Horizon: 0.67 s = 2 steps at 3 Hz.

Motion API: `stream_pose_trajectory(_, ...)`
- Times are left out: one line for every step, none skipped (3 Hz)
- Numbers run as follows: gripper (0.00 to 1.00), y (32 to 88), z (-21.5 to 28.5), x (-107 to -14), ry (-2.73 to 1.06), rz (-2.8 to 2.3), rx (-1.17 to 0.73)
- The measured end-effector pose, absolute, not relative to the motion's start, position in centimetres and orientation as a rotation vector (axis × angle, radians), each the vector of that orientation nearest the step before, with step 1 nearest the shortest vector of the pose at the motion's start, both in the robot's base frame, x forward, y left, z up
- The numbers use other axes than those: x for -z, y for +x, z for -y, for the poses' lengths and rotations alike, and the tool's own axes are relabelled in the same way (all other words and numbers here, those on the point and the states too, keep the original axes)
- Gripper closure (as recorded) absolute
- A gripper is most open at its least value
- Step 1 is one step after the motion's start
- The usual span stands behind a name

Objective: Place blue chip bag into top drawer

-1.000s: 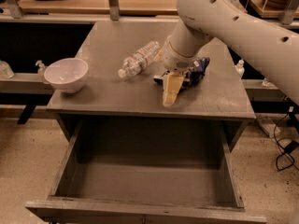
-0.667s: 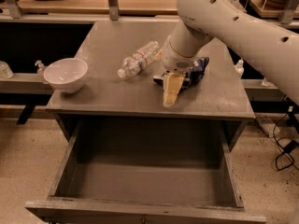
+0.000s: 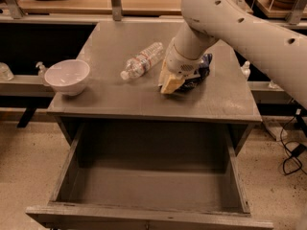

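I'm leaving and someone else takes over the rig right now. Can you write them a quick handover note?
Gripper: low over the cabinet top, at the near-left end of the blue chip bag; whether it has a grip cannot be seen.
Blue chip bag: lying on the cabinet top, right of the water bottle.
Top drawer: pulled open below the front edge, bag not in it.
Done: drawer open, gripper at the bag.
Left: secure the bag, lift it, bring it forward over the drawer, release.
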<state>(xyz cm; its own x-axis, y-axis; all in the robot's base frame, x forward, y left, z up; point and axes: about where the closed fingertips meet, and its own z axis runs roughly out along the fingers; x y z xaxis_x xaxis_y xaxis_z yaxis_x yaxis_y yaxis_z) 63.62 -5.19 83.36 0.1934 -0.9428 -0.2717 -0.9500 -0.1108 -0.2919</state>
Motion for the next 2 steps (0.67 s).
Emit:
stream_pose_trajectory(0.85, 63.6, 5.1, -83.4, -2.087, -1.765, -0.028)
stream_pose_trajectory(1.0, 63.8, 4.7, -84.6, -2.103, -1.737, -0.025)
